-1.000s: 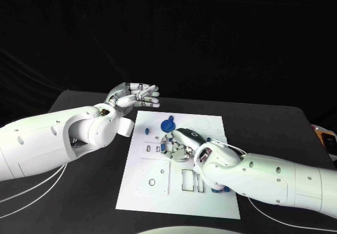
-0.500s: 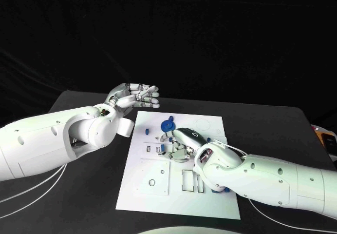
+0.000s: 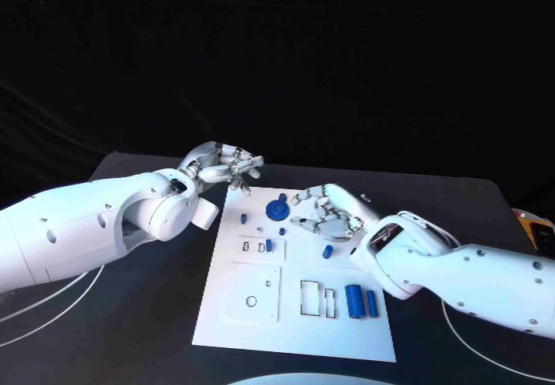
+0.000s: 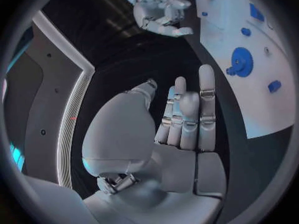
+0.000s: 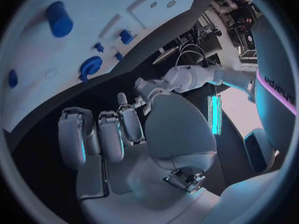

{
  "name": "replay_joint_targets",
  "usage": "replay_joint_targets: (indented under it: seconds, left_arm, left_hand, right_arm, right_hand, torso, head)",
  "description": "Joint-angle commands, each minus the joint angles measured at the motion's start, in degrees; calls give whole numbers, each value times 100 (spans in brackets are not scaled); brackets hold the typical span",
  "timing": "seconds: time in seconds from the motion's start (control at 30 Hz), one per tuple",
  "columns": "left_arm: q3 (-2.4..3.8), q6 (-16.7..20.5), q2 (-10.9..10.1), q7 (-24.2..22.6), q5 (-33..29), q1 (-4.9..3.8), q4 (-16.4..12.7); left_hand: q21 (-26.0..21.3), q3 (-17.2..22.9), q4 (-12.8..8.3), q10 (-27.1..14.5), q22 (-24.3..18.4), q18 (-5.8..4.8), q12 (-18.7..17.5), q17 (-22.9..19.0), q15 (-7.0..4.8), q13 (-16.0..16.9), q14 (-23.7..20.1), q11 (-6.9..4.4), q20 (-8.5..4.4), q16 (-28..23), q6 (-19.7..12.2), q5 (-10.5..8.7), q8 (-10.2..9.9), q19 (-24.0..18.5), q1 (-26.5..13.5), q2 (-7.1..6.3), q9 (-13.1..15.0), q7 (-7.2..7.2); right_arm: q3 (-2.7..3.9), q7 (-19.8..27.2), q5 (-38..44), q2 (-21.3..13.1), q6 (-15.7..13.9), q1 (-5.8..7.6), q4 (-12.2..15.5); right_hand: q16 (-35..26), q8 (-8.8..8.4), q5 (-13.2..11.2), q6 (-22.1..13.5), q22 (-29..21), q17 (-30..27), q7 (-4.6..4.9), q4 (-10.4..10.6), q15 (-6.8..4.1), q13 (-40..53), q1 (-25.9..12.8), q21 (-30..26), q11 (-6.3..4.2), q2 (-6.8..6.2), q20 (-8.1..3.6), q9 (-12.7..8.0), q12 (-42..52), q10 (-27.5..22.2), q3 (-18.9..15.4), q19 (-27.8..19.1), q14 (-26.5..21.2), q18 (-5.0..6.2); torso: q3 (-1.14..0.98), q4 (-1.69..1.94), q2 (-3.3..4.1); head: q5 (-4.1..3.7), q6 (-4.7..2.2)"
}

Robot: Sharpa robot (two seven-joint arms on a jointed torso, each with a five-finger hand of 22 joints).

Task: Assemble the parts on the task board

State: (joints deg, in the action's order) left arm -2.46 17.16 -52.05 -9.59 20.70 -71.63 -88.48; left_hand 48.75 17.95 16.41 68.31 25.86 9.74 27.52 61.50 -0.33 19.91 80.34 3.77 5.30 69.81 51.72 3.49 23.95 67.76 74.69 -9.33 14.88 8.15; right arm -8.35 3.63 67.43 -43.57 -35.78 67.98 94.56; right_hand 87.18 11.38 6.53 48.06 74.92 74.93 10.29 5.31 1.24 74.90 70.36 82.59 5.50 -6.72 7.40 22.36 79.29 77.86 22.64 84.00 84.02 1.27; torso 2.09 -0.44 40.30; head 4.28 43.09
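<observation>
The white task board (image 3: 249, 317) lies flat in the middle of the table. A blue gear (image 3: 277, 210) stands near its far edge, with small blue parts (image 3: 269, 245) close by. Two blue cylinders (image 3: 362, 302) lie side by side near the board's right edge. My right hand (image 3: 326, 213) hovers above the far right of the board, fingers loosely bent and holding nothing; a small blue part (image 3: 327, 251) lies just in front of it. My left hand (image 3: 221, 168) floats beyond the board's far left corner, also holding nothing. The left wrist view shows the left hand (image 4: 181, 119), the gear (image 4: 239, 62) and the right hand (image 4: 159, 10).
The black table (image 3: 139, 321) surrounds the board on all sides. An orange-edged object (image 3: 540, 228) sits at the table's right edge. Rectangular slots (image 3: 312, 297) are cut into the board left of the cylinders. In the right wrist view the board (image 5: 124, 5) carries the gear (image 5: 90, 67).
My right hand has lifted off the middle of the board and moved toward its far edge, uncovering a small blue part and the two cylinders. The left hand has barely moved.
</observation>
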Motion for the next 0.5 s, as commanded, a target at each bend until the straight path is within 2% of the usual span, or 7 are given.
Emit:
replay_joint_targets:
  seconds: [0.03, 0.1, 0.13, 0.17, 0.23, 0.37, 0.5]
  left_arm:
    - [4, -492, 67, 1076, 1333, -2, 88]
    - [4, -688, 108, 1442, 1672, -3, 129]
    - [4, -822, 131, 1648, 1858, -3, 143]
    - [4, -985, 153, 1859, 2040, -4, 152]
    - [4, -1304, 188, 2178, 2339, -6, 165]
    - [3, -1798, 304, 2731, 3118, -14, 204]
    - [3, -1989, 398, 3029, 3471, -17, 223]
  left_hand:
    - [1179, -47, -4, -118, 1396, -136, 955, 1071, -69, 674, 401, -96, -77, 908, -63, -40, 368, 304, -264, 22, 217, -75]
    - [1963, -101, -41, -359, 2350, -261, 1899, 1573, -155, 1347, 599, -173, -136, 1280, -244, -77, 773, 465, -479, 51, 479, -147]
    - [2031, -115, 22, -394, 2433, -261, 2004, 1606, -136, 1419, 608, -173, -145, 1301, -231, -51, 852, 459, -511, 47, 523, -153]
    - [2284, -163, 27, -117, 2799, -307, 2673, 1841, -164, 2093, 692, -207, -151, 1452, -204, -41, 1043, 561, -604, 48, 639, -204]
    - [2464, -250, 41, -6, 3034, -336, 3142, 1956, -180, 2575, 729, -234, -166, 1526, -243, -51, 1232, 592, -767, 84, 761, -230]
    - [2669, -698, 49, 288, 3293, -363, 3949, 2038, -248, 3452, 750, -311, -204, 1581, -259, -43, 1699, 574, -881, 97, 1067, -334]
    - [2710, -897, 54, 327, 3336, -365, 4117, 2039, -281, 3622, 750, -351, -227, 1582, -267, -40, 1933, 547, -870, 157, 1240, -383]
  right_arm:
    - [11, 595, -1471, -243, 106, 173, 84]
    - [13, 588, -1759, -440, 143, 295, 113]
    - [14, 578, -1881, -537, 164, 358, 119]
    - [14, 564, -1989, -621, 185, 415, 116]
    - [13, 539, -2137, -730, 213, 488, 96]
    - [9, 449, -2332, -907, 282, 578, 22]
    - [4, 398, -2391, -985, 304, 607, -20]
  right_hand:
    - [-21, 39, 30, 49, 917, 519, -1, 17, -7, 84, 19, -22, -8, 10, -12, 12, -20, -24, 18, 37, 362, 104]
    - [-21, 61, 49, 68, 924, 526, -9, 21, -12, 86, 15, -14, -14, 2, -17, 21, -18, -21, 12, 45, 365, 101]
    - [-21, 69, 57, 74, 925, 527, -11, 22, -14, 82, 15, -14, -17, 0, -18, 23, -21, -23, 11, 46, 365, 101]
    - [-22, 81, 71, 81, 929, 526, -15, 25, -18, 82, 10, -8, -20, -9, -22, 28, -20, -21, 5, 52, 365, 99]
    - [-22, 84, 74, 82, 929, 526, -16, 26, -18, 81, 8, -9, -21, -11, -23, 29, -21, -22, 4, 52, 365, 99]
    - [-24, 95, 88, 84, 934, 525, -20, 34, -22, 67, -3, -4, -24, -23, -27, 33, -31, -32, -7, 57, 366, 97]
    - [-28, 112, 159, 68, 918, 520, -24, 41, -29, 45, -1, -27, -31, -28, -35, 39, -49, -50, -6, 45, 366, 102]
  torso:
    - [-23, -27, -45]
    - [-29, -39, -61]
    - [-28, -42, -65]
    - [-28, -39, -72]
    - [-31, -39, -84]
    - [-49, -22, -103]
    - [-63, -9, -110]
  head:
    - [83, 35]
    - [98, 51]
    - [106, 57]
    - [110, 64]
    - [135, 67]
    - [160, 76]
    - [170, 85]
